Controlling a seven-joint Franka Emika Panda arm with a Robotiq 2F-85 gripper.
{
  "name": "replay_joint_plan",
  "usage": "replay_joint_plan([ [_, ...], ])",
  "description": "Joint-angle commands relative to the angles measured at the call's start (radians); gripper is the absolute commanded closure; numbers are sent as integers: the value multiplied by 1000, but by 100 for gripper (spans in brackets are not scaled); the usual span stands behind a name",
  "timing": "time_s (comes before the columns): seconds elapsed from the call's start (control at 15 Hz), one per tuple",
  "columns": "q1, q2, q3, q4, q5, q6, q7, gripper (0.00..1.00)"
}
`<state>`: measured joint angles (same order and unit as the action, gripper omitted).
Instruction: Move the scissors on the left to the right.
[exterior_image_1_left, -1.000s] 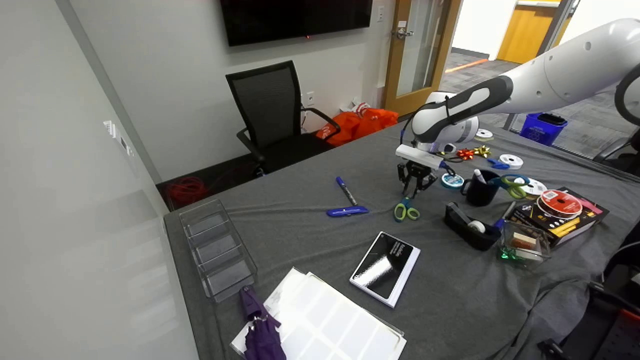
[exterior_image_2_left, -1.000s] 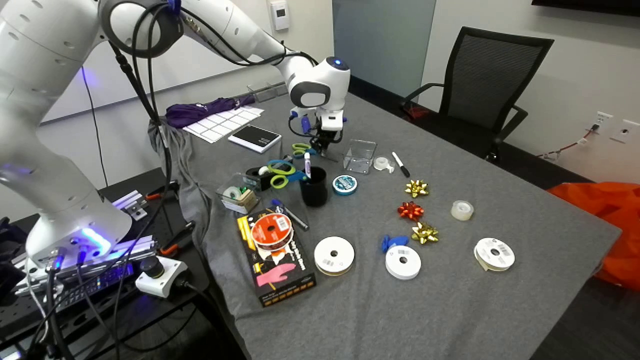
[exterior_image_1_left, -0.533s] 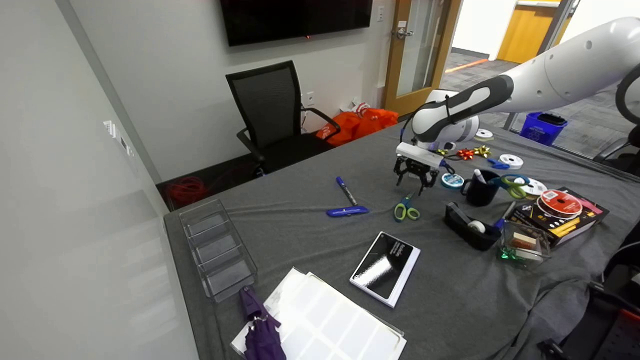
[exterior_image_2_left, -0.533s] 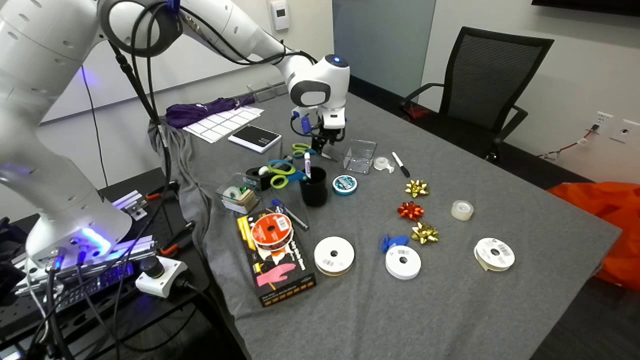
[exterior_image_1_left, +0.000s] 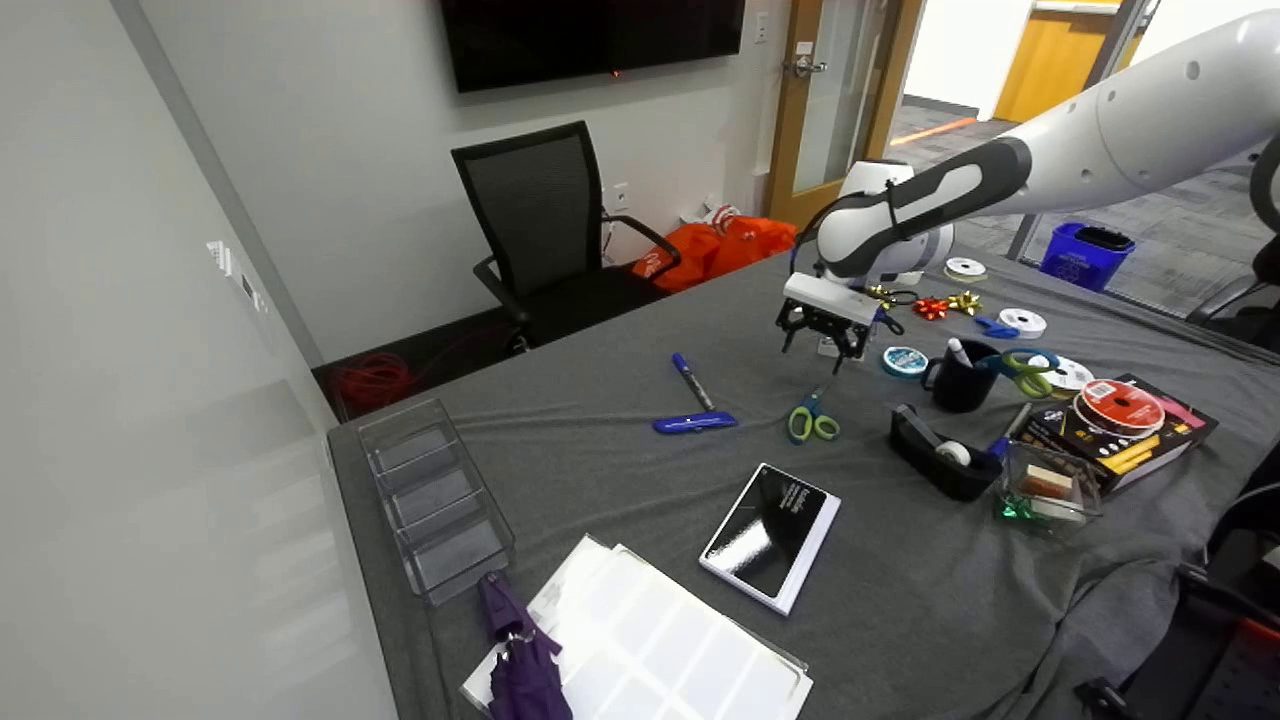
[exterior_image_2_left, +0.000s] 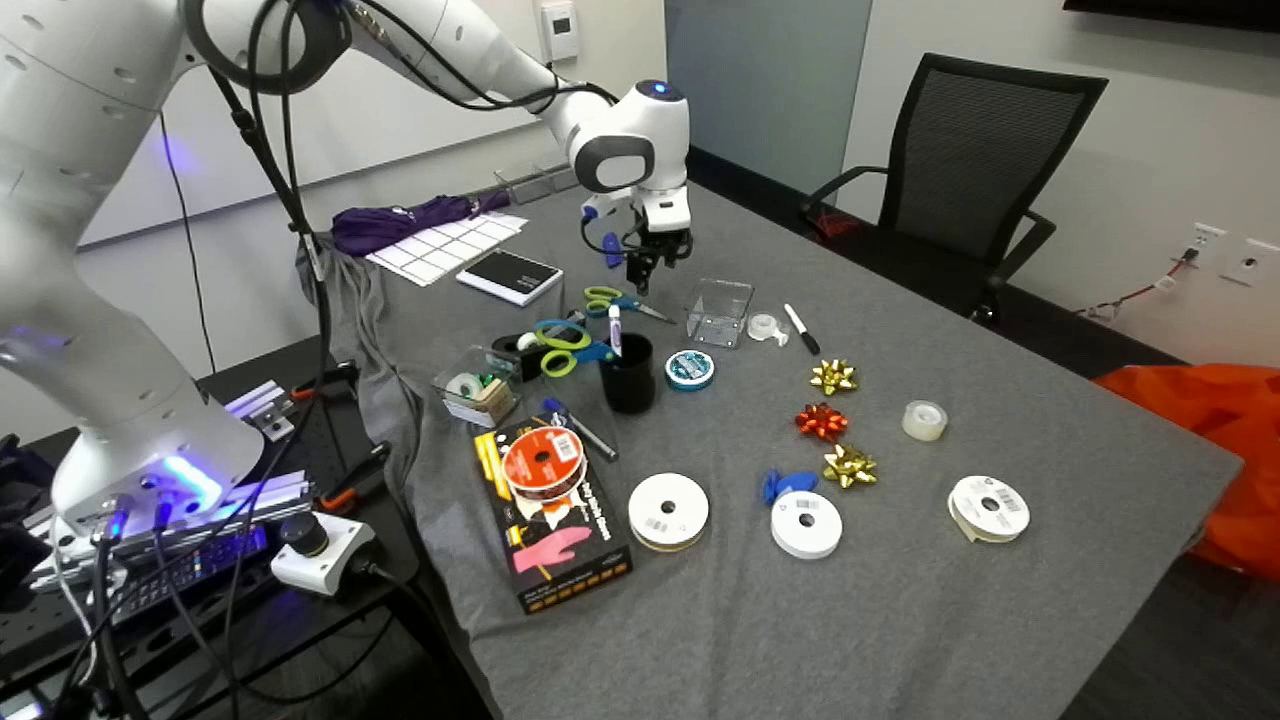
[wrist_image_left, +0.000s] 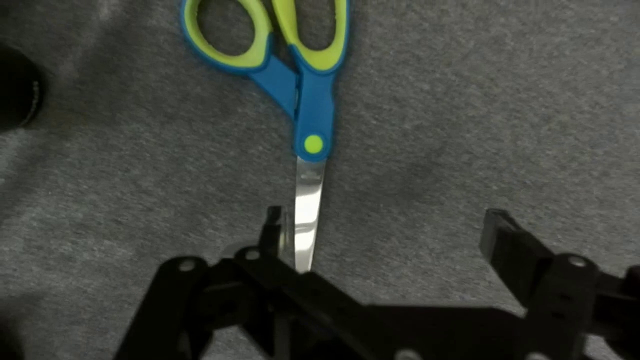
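The scissors (wrist_image_left: 315, 107), with light green loops, blue shanks and silvery blades, lie flat on the grey cloth. In the wrist view their blades point toward my gripper (wrist_image_left: 385, 216), which stands wide open. The blade runs close beside the left finger (wrist_image_left: 272, 232) in that picture, and its tip is hidden behind that finger's linkage. Nothing is gripped. In both exterior views the gripper (exterior_image_1_left: 812, 358) hovers above the cloth, just past the blade end of the scissors (exterior_image_1_left: 812, 403).
A black mug (exterior_image_2_left: 628, 378) holds another pair of scissors (exterior_image_2_left: 565, 335) and a marker. Close by are a tape dispenser (exterior_image_1_left: 940, 465), a round teal tin (exterior_image_2_left: 690, 370) and a clear box (exterior_image_2_left: 720, 315). A black tablet (exterior_image_1_left: 775, 530) and a slim blue object (exterior_image_1_left: 695, 423) also lie around.
The fingers have spread from partly open to wide apart. My gripper has risen off the blades, while the scissors have stayed in place on the cloth.
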<state>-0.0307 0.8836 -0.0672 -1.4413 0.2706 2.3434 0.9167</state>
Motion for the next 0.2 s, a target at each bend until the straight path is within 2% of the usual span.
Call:
replay_joint_plan([
  [0.0, 25, -70, -19, -71, -19, 3, -9, 0],
  [0.13, 24, -92, -18, -89, -17, -4, -7, 0],
])
